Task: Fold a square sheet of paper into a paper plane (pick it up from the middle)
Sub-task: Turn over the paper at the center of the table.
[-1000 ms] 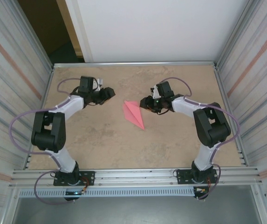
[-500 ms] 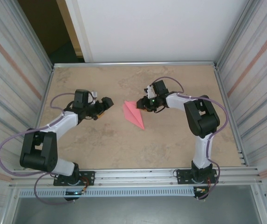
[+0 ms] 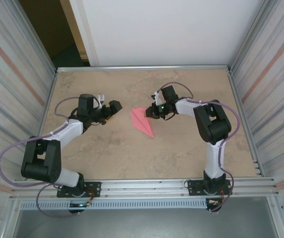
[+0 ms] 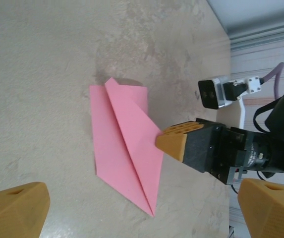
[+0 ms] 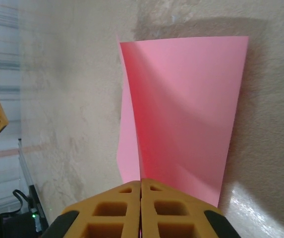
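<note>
So the paper plane (image 3: 142,121) is lying flat on the table (image 3: 191,158), roughly mid-table and a bit closer to the far edge than the near one. It's a pink-red dart: the wide tail end faces the far edge, and the pointed nose aims at the near edge, angled a little toward the right side. You can see one long crease running from the tail down to the nose.

The right gripper (image 3: 150,112) is reaching in from the right side and sits right at the plane's long right-hand edge, touching it. From the right wrist cam its orange fingers (image 5: 117,208) are pressed tight together with no gap. The paper runs in under them, with the crease heading straight into the seam, so it looks like it's pinching the plane there. The paper near the fingers looks lifted a bit rather than dead flat.

The left gripper (image 3: 114,109) is on the other side, near the plane's tail but clearly apart from it and not touching anything. Its fingers (image 4: 15,210) are spread wide, one at each bottom corner of the left wrist view, with the plane lying on the table beyond them.
</note>
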